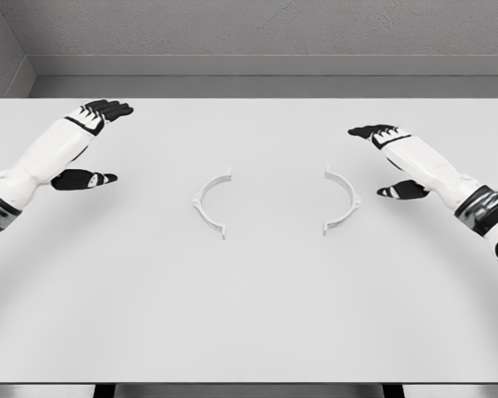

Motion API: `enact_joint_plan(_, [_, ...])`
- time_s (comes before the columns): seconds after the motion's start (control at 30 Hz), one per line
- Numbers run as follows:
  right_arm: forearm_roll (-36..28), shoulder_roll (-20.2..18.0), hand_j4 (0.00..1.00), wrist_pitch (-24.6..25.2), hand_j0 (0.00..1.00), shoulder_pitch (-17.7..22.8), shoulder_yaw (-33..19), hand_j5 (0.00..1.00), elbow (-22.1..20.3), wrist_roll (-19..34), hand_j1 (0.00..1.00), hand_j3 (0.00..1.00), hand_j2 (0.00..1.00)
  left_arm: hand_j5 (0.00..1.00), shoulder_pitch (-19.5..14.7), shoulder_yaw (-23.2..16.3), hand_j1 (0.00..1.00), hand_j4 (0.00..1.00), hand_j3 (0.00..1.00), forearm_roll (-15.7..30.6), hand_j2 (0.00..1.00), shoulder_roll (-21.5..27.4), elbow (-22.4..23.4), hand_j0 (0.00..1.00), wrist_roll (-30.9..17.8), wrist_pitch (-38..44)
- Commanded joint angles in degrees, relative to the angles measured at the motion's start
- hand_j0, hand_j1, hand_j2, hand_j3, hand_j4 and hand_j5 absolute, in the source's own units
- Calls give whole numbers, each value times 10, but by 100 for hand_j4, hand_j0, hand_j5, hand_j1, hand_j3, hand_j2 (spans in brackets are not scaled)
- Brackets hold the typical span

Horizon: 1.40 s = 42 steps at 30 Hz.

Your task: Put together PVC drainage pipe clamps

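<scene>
Left hand (87,133) open, empty, well left of left clamp half (210,201); right hand (392,153) open, empty, nearer right clamp half (344,199). Halves face each other, apart.

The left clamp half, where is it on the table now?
In the head view, the left clamp half lies on the table just left of centre, facing the right clamp half across a gap, apart from both hands.
</scene>
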Motion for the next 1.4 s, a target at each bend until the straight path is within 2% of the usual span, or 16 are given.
enact_joint_plan(0.0, [3, 0, 100, 0, 100, 0, 7, 100, 1, 1, 100, 100, 100, 100, 0, -3, 100, 100, 100, 2, 100, -3, -1, 100, 0, 0])
enact_joint_plan(0.23, [6, 8, 100, 1, 100, -7, 21, 100, 44, 0, 100, 100, 100, 100, -18, -23, 100, 100, 100, 1, 100, -28, -2, 100, 0, 0])
enact_joint_plan(0.3, [6, 8, 100, 1, 100, -7, 21, 100, 46, 0, 100, 100, 100, 100, -31, -40, 100, 100, 100, 2, 100, -33, -2, 100, 1, 0])
enact_joint_plan(0.47, [7, 22, 100, 1, 100, -18, 22, 100, 61, 0, 100, 100, 100, 100, -35, -43, 100, 100, 100, -3, 100, -54, -8, 100, 0, 0])
enact_joint_plan(0.67, [7, 22, 100, 3, 100, -19, 27, 100, 61, 0, 100, 100, 100, 100, -45, -68, 100, 100, 100, -28, 100, -67, -1, 100, 0, 0])
enact_joint_plan(0.97, [7, 22, 100, 3, 100, -23, 27, 100, 62, 0, 100, 100, 100, 100, -48, -83, 100, 100, 100, -28, 100, -85, 45, 100, 0, 0])
enact_joint_plan(1.13, [7, 22, 100, 3, 100, -23, 27, 100, 61, 0, 100, 100, 100, 100, -67, -89, 100, 100, 100, -28, 100, -104, 96, 100, 0, 0])
enact_joint_plan(1.37, [7, 23, 100, 2, 100, -23, 33, 100, 54, 0, 100, 100, 100, 100, -74, -96, 100, 100, 100, -28, 100, -111, 125, 100, 0, 0])
